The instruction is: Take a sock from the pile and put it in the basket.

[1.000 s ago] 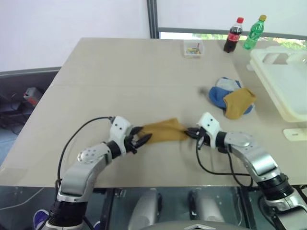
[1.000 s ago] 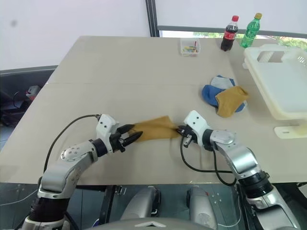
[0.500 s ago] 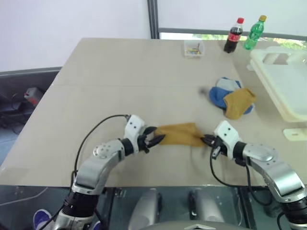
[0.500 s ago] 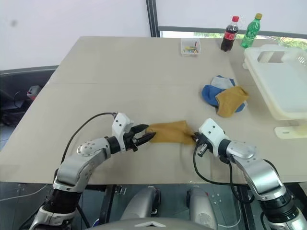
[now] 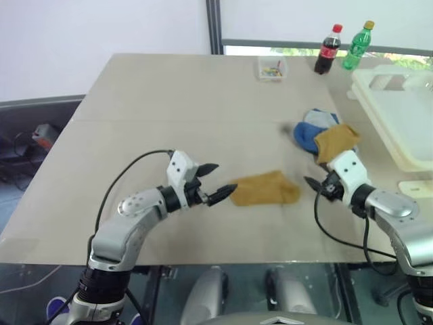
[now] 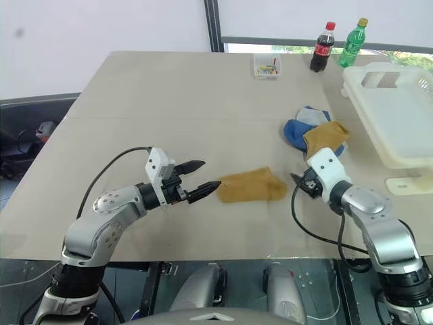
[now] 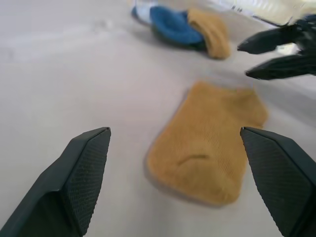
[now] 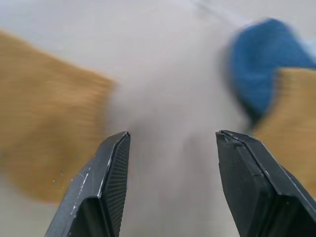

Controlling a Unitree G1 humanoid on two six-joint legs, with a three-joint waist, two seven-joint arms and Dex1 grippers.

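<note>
Mustard sock [image 5: 265, 188] released flat on table [image 5: 169, 101] | both grippers opened, withdrawn

table [image 5: 169, 101]: beige, landmark = basket [image 5: 399, 128] at right edge
pile [image 5: 327, 137]: just left of basket
mustard sock [image 5: 266, 189]: flat, near-left of pile
clear box [image 5: 272, 68], two bottles [image 5: 343, 47]: far side
</note>
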